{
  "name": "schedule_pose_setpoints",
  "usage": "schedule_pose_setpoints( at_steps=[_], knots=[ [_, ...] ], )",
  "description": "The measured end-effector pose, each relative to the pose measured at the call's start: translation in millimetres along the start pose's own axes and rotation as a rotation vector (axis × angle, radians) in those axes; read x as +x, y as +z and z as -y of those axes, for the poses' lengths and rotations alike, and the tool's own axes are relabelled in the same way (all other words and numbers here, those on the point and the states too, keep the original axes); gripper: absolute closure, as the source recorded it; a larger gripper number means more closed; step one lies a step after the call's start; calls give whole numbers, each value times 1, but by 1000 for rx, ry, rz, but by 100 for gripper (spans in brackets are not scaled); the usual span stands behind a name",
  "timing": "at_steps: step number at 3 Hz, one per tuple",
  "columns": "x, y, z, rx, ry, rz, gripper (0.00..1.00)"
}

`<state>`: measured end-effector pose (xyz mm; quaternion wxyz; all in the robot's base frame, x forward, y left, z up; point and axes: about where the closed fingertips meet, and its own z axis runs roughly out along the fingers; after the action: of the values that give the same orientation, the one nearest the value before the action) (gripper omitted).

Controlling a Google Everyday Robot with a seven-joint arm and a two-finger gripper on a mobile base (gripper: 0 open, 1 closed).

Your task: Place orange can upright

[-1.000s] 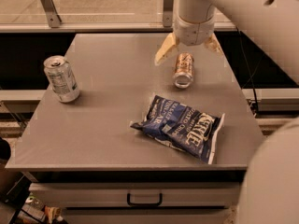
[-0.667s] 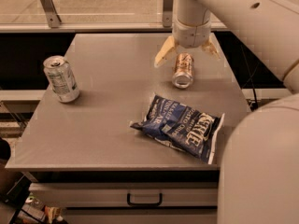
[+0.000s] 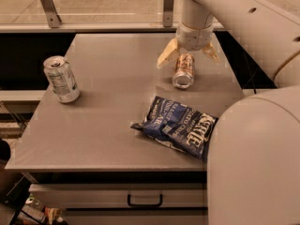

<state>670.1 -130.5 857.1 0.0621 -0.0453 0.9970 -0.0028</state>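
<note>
Orange can (image 3: 183,71) is down on its side on the grey table (image 3: 108,125), right beneath my gripper (image 3: 188,56). Its silver end points away from my wrist toward the table's front edge, and its far end is tucked under my wrist. My gripper hangs just above that far end, released and holding nothing. The two pale fingers (image 3: 166,58) are splayed wide, one on each side of the can, with a clear gap between each tip and the can's wall. The tips do not reach the tabletop.

My white arm (image 3: 234,13) comes down to the wrist from above and to the side, and another bulky part of it fills the near corner of the view.

Out past the can's silver end, further from my gripper, a crumpled blue chip bag (image 3: 178,128) lies flat, near the can but not touching it. Well away from my gripper, by the table's opposite side edge, a silver-white can (image 3: 61,78) with printed label text stands upright, tab end up. Below the table's front edge there's a drawer with a dark handle (image 3: 144,201).
</note>
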Motion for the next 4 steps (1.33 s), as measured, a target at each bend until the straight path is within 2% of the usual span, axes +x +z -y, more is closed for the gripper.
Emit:
schedule_pose_setpoints(
  at_steps=[2,3,4],
  knots=[
    [-8,8,12,-75,66,-22,0],
    [-9,4,17,-49,115,-27,0],
    [-7,-5,18,-12,138,-14,0]
  ],
)
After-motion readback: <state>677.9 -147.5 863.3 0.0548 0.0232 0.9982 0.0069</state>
